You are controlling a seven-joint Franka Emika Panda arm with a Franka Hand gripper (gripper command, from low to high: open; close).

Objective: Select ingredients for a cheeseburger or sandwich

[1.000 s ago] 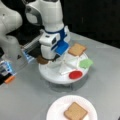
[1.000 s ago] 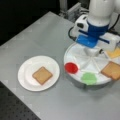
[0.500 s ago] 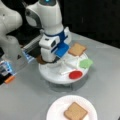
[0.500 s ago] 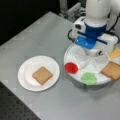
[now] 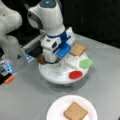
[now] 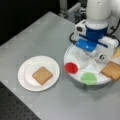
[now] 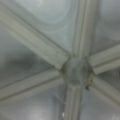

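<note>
My gripper [image 5: 55, 58] [image 6: 94, 51] hangs low over the middle of a white round divided tray [image 5: 53, 75] [image 6: 72, 56]; its fingers are hidden under the hand. The wrist view shows only the tray's hub [image 7: 75, 71] and dividers, very close. In the tray lie ingredients: a tan toast slice [image 5: 77, 49] [image 6: 112, 70], a green lettuce leaf [image 5: 86, 63] [image 6: 88, 78], a red tomato disc [image 5: 75, 74] [image 6: 71, 68], a dark-brown patty [image 5: 41, 59] and a yellow cheese corner [image 6: 117, 53]. The sandwich is a single toast slice [image 5: 75, 111] [image 6: 42, 75] on the white plate [image 5: 56, 110] [image 6: 26, 75].
The arm's white base [image 5: 10, 37] and a blue-lit box [image 5: 6, 68] stand at a front view's left. Grey tabletop surrounds tray and plate, with a dark perforated edge [image 6: 15, 110] at a front view's bottom left.
</note>
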